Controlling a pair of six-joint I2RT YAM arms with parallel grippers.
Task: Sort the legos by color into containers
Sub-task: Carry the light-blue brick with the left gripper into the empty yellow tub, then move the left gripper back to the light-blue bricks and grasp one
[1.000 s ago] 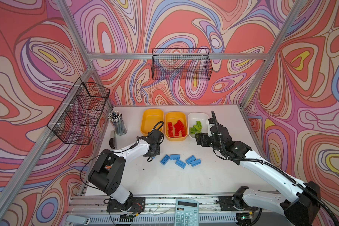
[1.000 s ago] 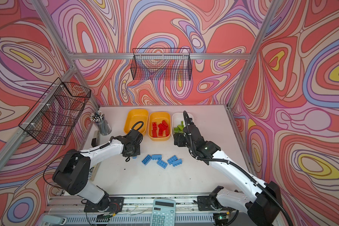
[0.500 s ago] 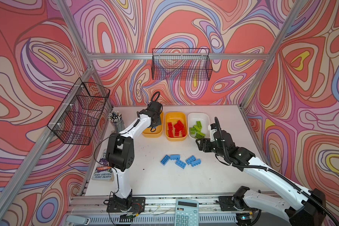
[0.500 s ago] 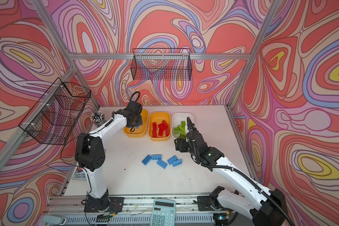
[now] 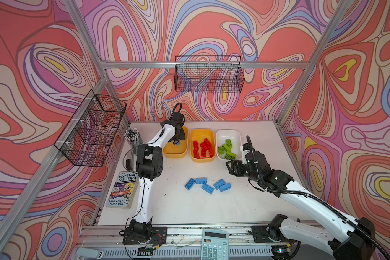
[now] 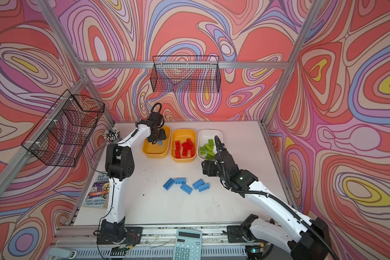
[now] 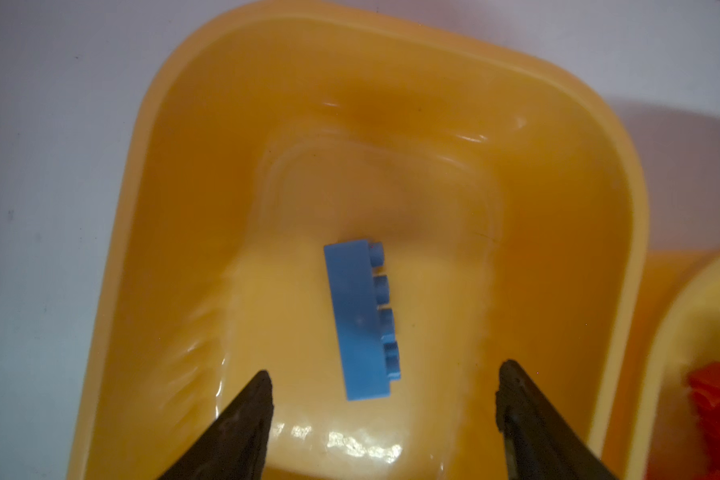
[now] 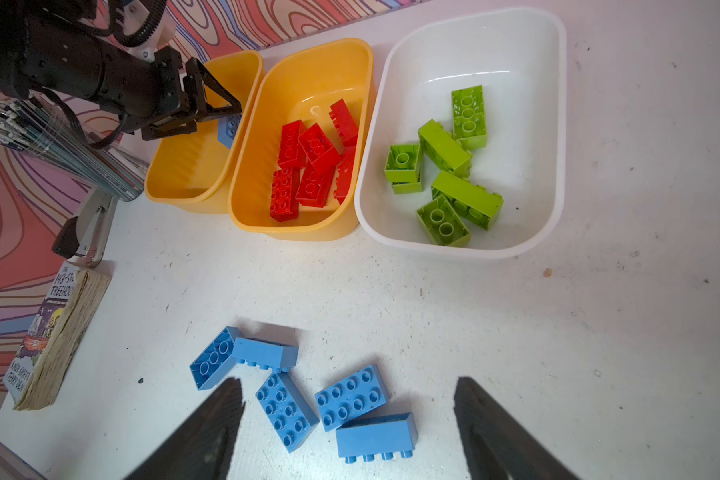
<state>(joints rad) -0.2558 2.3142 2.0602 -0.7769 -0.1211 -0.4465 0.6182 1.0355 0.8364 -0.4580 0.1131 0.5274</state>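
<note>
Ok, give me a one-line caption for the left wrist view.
Open left tool over a blue lego, studs sideways, inside the yellow-orange tray.

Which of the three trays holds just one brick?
The leftmost yellow-orange tray, with one blue brick; the middle yellow-orange tray and white tray hold several.

Swirly pink-red walls (image 5: 43, 67) — white tabletop (image 5: 189, 209), aluminium frame (image 5: 144, 64)
</note>
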